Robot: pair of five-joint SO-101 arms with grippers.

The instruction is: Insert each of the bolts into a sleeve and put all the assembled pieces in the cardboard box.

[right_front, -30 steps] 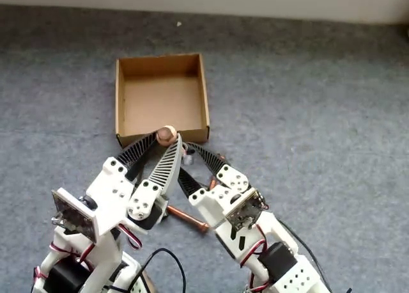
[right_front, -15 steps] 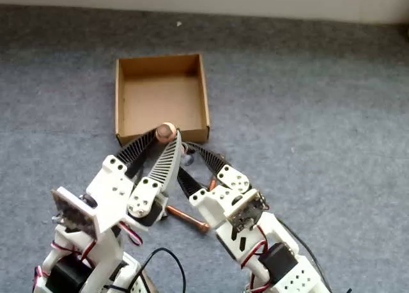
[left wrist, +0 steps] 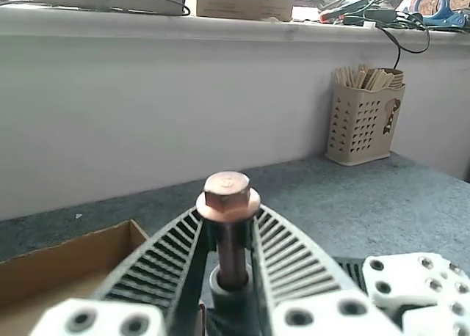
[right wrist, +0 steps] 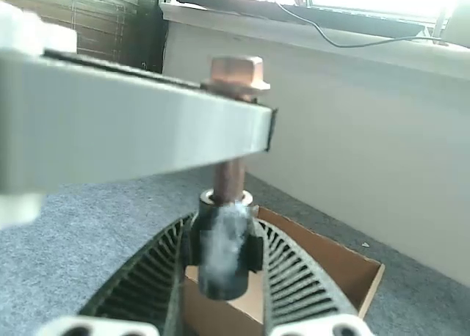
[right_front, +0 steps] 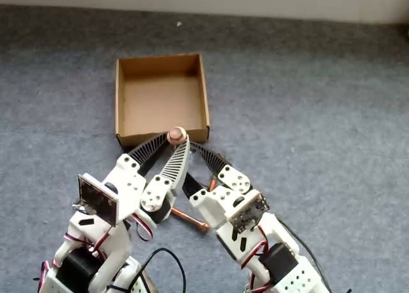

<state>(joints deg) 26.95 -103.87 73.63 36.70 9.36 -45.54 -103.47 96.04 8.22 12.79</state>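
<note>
Left hand [right_front: 175,142] leans forward, clamped on a copper bolt [left wrist: 228,193] that stands upright with its head on top, just by the near wall of the cardboard box [right_front: 119,101]. Right hand [right wrist: 222,229] comes in low from the right, squeezing a dark sleeve [right wrist: 220,259], and the bolt's shank tip sits right at the sleeve's mouth. A second bolt [right_front: 188,218] lies on the grey surface [right_front: 319,114] between the arms. The box sits open-topped on the far side of both hands.
</note>
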